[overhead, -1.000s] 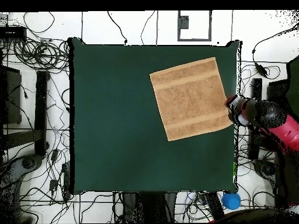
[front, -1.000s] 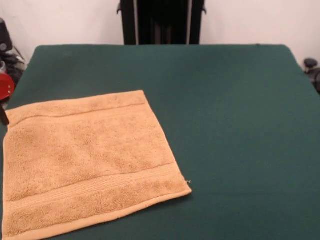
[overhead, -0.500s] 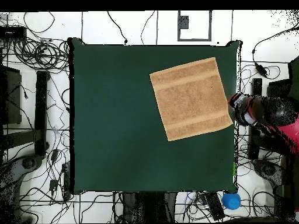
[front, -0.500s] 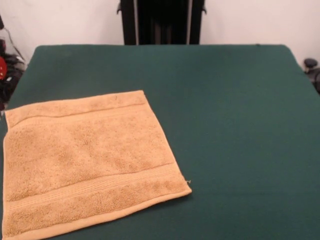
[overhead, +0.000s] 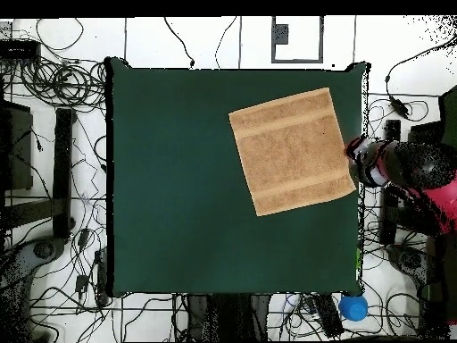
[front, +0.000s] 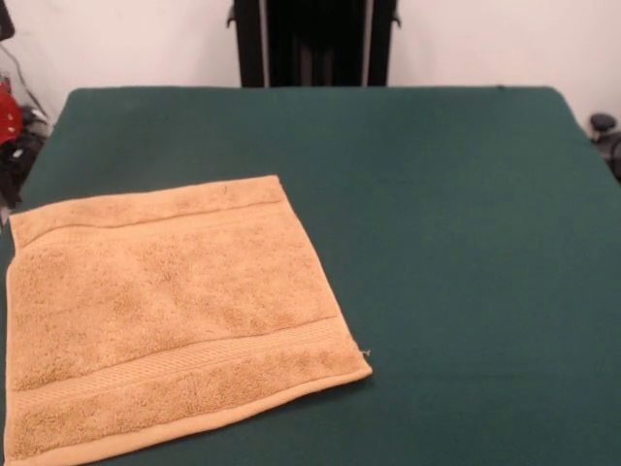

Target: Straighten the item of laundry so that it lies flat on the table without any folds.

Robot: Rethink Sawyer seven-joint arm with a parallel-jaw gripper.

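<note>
The item of laundry (front: 165, 316) is a golden-tan towel lying spread out on the green table (front: 437, 243), with no fold showing. In the front view it fills the near left area and runs past the bottom edge. From overhead, the item of laundry (overhead: 293, 150) lies slightly rotated near the table's (overhead: 178, 179) right edge. My gripper (overhead: 360, 163) hangs just off that edge, beside the towel's right side and apart from it. A red part of the arm (front: 8, 115) shows at the left edge of the front view.
A blue ball (overhead: 353, 307) lies on the floor off the table's lower right corner in the overhead view. Cables and stands (overhead: 62, 161) surround the table. A black pedestal (front: 312, 44) stands behind the far edge.
The arm has pulled back from the towel's side: its red part rose and moved away at the left edge of the front view. The towel has not moved.
</note>
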